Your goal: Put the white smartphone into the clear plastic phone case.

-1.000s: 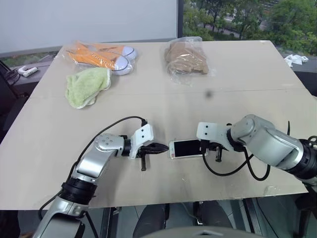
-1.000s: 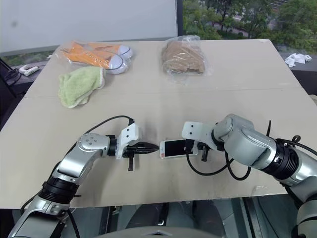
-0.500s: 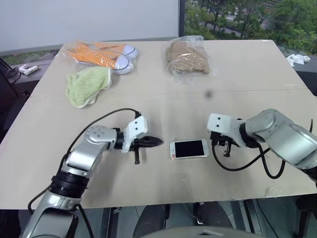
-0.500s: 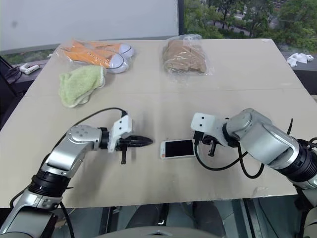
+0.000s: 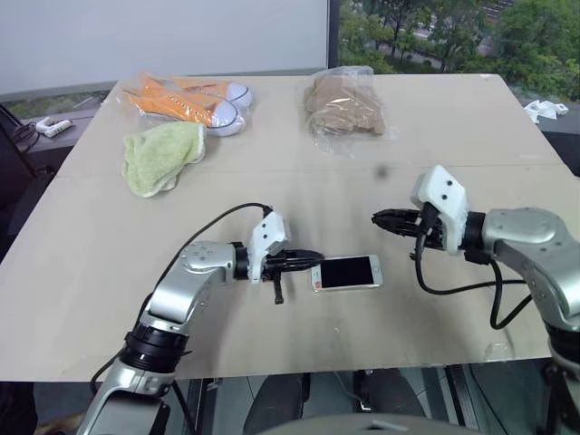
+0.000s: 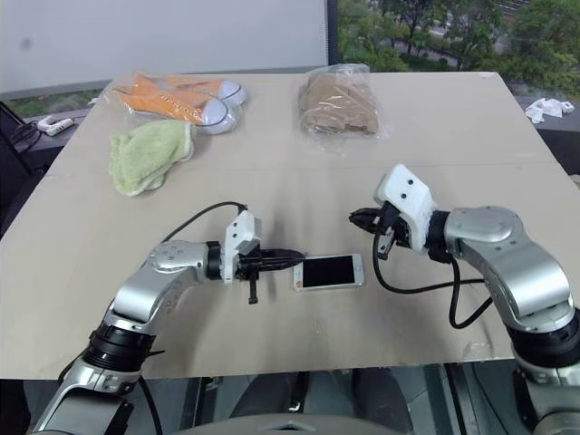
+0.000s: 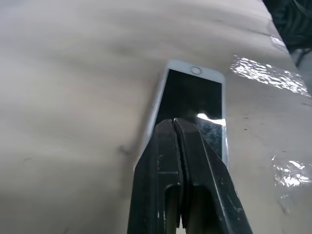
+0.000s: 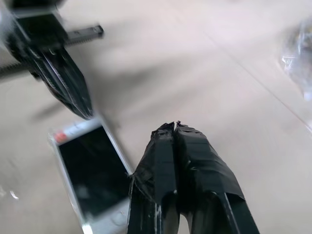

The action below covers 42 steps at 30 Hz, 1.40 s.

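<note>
1. Lying flat and screen-up on the table point(image 5: 109, 272), the white smartphone point(image 5: 345, 272) sits near the front edge, between the two arms, long side running left to right.
2. Left gripper point(image 5: 313, 257): both black fingers are pressed together with nothing between them. The tip is at the phone's left end; in the left wrist view the closed tip point(image 7: 174, 122) overlaps the near end of the screen point(image 7: 192, 100). Contact cannot be confirmed.
3. Right gripper point(image 5: 379, 217): fingers pressed together, holding nothing. It is raised above the table, beyond and to the right of the phone, pointing toward the robot's left. It is apart from the phone.
4. The phone's home button point(image 7: 196, 70) is at the end away from the left gripper.
5. The clear plastic phone case cannot be made out around the phone or elsewhere on the table.
6. Far side of the table: bagged orange and white shoes point(image 5: 190, 100), a green cloth point(image 5: 159, 156), and a clear bag of brown material point(image 5: 343, 104), all well apart from the phone.
</note>
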{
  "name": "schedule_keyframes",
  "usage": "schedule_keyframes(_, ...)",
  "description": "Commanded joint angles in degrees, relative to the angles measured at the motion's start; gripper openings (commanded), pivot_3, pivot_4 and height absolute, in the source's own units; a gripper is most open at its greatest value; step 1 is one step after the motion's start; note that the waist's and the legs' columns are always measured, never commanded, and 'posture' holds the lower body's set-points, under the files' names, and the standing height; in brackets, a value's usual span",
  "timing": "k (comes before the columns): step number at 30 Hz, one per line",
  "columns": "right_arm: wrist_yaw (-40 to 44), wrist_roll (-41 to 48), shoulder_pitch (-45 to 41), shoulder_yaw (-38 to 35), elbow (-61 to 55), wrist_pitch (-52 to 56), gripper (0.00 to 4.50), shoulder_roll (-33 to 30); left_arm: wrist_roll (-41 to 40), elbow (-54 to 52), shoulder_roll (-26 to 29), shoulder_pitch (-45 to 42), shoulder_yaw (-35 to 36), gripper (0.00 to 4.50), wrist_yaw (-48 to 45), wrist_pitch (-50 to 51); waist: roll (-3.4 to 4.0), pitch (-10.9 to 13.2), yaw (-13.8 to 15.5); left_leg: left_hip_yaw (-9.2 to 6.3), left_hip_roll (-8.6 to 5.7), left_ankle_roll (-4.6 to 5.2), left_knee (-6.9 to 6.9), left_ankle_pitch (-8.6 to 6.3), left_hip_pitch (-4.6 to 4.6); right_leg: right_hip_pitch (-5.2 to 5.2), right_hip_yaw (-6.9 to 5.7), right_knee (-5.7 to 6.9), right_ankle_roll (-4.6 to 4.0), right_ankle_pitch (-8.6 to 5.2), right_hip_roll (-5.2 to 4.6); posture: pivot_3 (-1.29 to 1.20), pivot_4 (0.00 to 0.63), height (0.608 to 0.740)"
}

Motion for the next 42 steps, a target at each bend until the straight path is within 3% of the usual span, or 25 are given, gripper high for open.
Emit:
schedule_keyframes(1,0.54,3.11,3.92,-2.95,0.01,-6.80,0.04,2.49,-0.13,-2.02,-0.34,1.17,-0.84,0.00,0.21,-1.09,0.05,0.04,-0.13,0.04,-0.01,0.01,0.02,-0.01,0.00,0.01,0.04,-0.01,0.00,0.00,-0.01,0.00,0.150,0.740)
schedule_keyframes(7,1.26,3.39,8.41,1.43,5.30,-13.85,0.04,7.12,2.14,-1.53,-0.61,2.35,-3.12,0.00,0.52,-2.97,0.04,0.03,-0.28,0.04,0.03,0.00,0.03,0.00,0.12,0.03,0.05,0.09,0.00,0.00,0.06,0.00,0.150,0.740)
schedule_keyframes(20,2.92,-4.36,10.68,9.33,14.24,-22.73,0.04,3.86,6.23,-0.81,0.30,1.25,-5.80,0.00,1.22,-3.35,0.04,0.02,-0.18,0.05,-0.01,0.00,0.06,0.00,0.12,0.06,0.04,0.08,0.00,-0.01,0.04,0.00,0.150,0.740)
schedule_keyframes(34,0.35,-2.92,10.20,7.01,21.17,-25.20,0.04,6.98,5.63,-1.98,1.50,1.61,-5.26,0.00,1.14,-2.64,0.04,0.01,-0.18,0.04,0.00,0.00,0.05,0.00,0.29,0.20,0.05,0.07,0.00,-0.01,0.04,0.00,0.150,0.740)
schedule_keyframes(42,0.43,-2.46,10.25,6.03,22.93,-27.05,0.04,7.14,5.18,-2.93,1.78,1.71,-5.06,0.00,1.04,-1.83,0.05,0.02,-0.17,0.01,0.00,0.09,-0.02,-0.06,0.83,0.82,0.02,-0.11,0.01,-0.01,0.04,0.00,0.150,0.740)
